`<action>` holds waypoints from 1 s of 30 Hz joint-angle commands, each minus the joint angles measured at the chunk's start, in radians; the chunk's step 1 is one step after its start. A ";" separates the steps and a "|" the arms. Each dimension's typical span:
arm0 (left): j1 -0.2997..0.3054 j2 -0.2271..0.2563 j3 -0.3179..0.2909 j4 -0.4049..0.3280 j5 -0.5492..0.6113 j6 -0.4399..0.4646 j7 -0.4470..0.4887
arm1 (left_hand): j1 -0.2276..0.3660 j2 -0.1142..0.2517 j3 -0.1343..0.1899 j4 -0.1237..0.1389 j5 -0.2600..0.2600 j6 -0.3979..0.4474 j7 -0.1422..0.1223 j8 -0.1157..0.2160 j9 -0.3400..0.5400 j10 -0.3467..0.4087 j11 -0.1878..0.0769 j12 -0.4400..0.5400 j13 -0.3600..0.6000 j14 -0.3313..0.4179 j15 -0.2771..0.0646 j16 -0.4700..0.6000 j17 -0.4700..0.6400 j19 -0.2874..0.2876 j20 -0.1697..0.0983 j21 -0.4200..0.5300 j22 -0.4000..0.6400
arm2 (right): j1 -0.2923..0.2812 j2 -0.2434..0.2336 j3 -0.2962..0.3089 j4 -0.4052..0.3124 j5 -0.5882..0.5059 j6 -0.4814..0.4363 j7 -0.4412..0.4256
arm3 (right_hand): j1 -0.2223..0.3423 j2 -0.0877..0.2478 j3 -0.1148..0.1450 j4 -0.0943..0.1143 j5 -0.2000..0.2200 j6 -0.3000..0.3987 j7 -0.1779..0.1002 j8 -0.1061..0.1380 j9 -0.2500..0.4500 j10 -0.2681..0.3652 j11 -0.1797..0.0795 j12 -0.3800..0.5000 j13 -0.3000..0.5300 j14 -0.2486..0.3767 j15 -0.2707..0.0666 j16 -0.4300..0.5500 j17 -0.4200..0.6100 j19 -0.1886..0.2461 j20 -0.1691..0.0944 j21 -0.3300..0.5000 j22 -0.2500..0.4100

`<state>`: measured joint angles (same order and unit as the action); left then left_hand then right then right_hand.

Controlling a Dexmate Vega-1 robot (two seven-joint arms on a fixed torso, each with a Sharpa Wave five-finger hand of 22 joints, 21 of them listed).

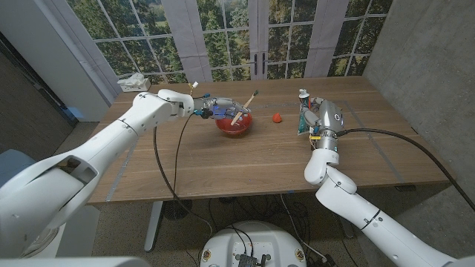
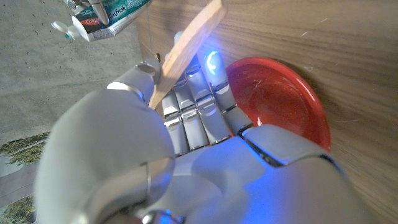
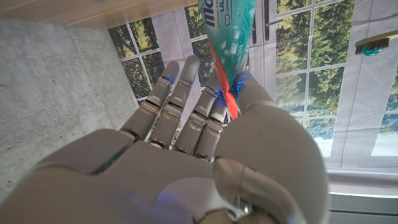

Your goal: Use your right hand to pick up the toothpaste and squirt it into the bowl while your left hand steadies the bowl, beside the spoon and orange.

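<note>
- Your right robot hand (image 1: 315,119) is grasping the toothpaste (image 1: 304,113): in the right wrist view the tube (image 3: 229,37) runs up between the thumb and the fingers (image 3: 186,93), which lie along it.
- The toothpaste stands roughly upright in that grip, white cap at the top, at the far right of the surface (image 1: 245,163) (whether its lower end touches the wood, I cannot tell).
- Your left robot hand (image 1: 210,110) is at the bowl (image 1: 234,124), fingers closed on the toothbrush above it. In the left wrist view the fingers (image 2: 205,106) lie beside the red rim (image 2: 292,106); it looks like a hold on the toothbrush, not on the bowl.
- The bowl is red and sits well apart from your right robot hand, toward the middle of the surface.
- The toothbrush (image 1: 243,107) is wooden and is held in your left robot hand above the bowl, bristle end tilted up and toward your right robot hand; the left wrist view shows its handle (image 2: 186,50) crossing just above the left fingers.
- The orange (image 1: 277,117) (small and reddish from here) lies between the bowl and your right robot hand, touching neither.
- A crumpled white thing (image 1: 133,81) sits at the far corner beyond your left robot hand.
</note>
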<state>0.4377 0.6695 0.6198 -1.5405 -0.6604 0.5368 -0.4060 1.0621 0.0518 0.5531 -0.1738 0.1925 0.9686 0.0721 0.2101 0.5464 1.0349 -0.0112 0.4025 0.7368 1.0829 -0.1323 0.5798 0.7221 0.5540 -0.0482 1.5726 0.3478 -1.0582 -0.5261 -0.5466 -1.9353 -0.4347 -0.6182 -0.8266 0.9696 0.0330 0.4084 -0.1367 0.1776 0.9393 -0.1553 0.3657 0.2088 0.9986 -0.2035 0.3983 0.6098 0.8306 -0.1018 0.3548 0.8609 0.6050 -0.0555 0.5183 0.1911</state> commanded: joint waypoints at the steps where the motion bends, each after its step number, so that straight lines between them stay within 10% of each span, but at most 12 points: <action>1: 0.032 0.031 -0.020 -0.064 -0.006 0.015 0.080 | 0.104 0.117 0.008 0.003 0.002 0.013 0.007 0.005 0.001 0.181 -0.159 -0.003 0.004 0.031 -0.096 0.000 0.001 -0.006 -0.099 0.004 0.003 | 0.002 -0.011 -0.007 -0.041 0.016 -0.106 0.059 | -0.015 -0.001 -0.004 -0.001 -0.003 0.002 0.013 0.001 0.000 0.001 0.005 -0.004 0.004 -0.002 -0.109 0.000 0.005 0.000 -0.005 0.005 0.000; 30: 0.093 0.065 -0.058 -0.175 -0.013 0.093 0.285 | 0.098 0.118 0.013 0.004 0.001 0.010 0.006 0.005 -0.007 0.176 -0.161 -0.022 -0.010 0.026 -0.095 -0.006 0.001 -0.005 -0.100 0.004 0.001 | 0.060 -0.080 -0.106 -0.104 0.034 -0.389 0.197 | -0.018 0.010 -0.004 -0.007 -0.001 0.001 0.019 -0.001 0.000 0.008 0.009 -0.006 0.013 -0.004 -0.111 -0.002 0.009 -0.003 -0.001 0.009 0.001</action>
<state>0.5098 0.7209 0.5737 -1.6643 -0.6814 0.5844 -0.2183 1.0582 0.0557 0.5579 -0.1701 0.1893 0.9686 0.0721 0.2096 0.5373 1.0350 -0.0112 0.3871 0.7278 1.0829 -0.1323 0.5759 0.7222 0.5485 -0.0538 1.5726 0.3481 -1.0186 -0.5784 -0.6173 -2.0197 -0.4127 -0.9229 -0.6767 0.9474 0.0319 0.4044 -0.1407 0.1776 0.9393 -0.1447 0.3657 0.2089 1.0040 -0.1981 0.3984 0.6193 0.8307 -0.1018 0.3549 0.8687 0.6052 -0.0554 0.5182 0.1911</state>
